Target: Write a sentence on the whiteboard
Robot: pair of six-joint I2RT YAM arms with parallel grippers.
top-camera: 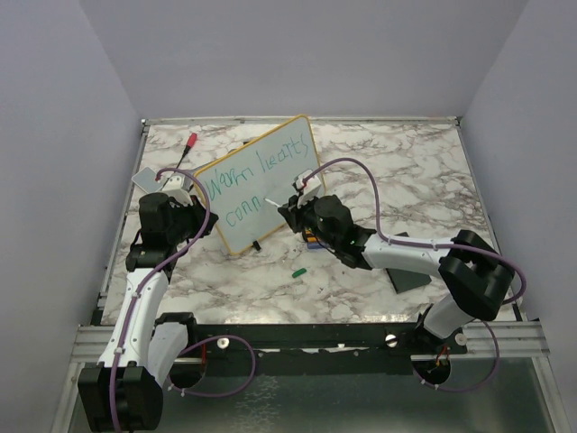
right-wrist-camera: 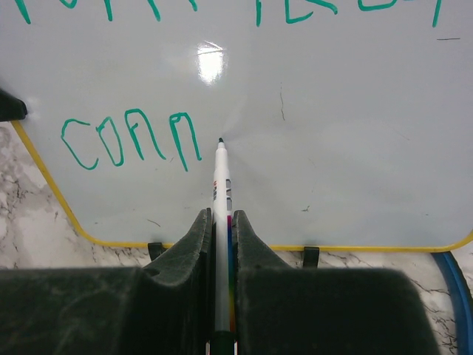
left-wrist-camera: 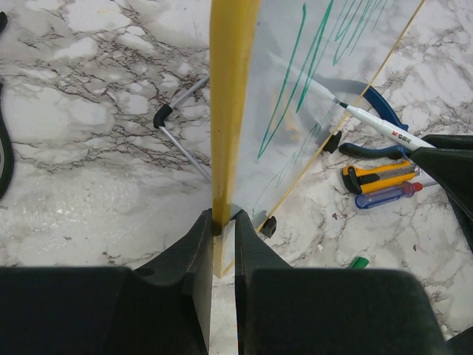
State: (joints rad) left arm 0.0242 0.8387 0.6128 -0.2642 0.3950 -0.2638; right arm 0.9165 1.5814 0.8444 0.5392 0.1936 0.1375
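Note:
The whiteboard (top-camera: 290,155) with a yellow frame stands tilted on the marble table. On it is teal writing: "Warm hearts" (top-camera: 257,173) above "conn" (top-camera: 242,215). My left gripper (top-camera: 193,204) is shut on the board's left frame edge (left-wrist-camera: 230,89), its fingertips (left-wrist-camera: 223,218) clamping the yellow rim. My right gripper (top-camera: 294,210) is shut on a white marker (right-wrist-camera: 221,177), whose tip touches the board (right-wrist-camera: 332,148) just right of "conn" (right-wrist-camera: 129,140). The marker (left-wrist-camera: 377,122) and the right gripper (left-wrist-camera: 451,170) also show in the left wrist view.
A red-handled screwdriver (top-camera: 189,142) lies at the back left. A green cap (top-camera: 299,270) lies in front of the board. Blue pliers (left-wrist-camera: 384,111), a yellow utility knife (left-wrist-camera: 377,176) and a blue screwdriver (left-wrist-camera: 388,194) lie under the right gripper. A dark pad (top-camera: 410,275) lies near the right arm.

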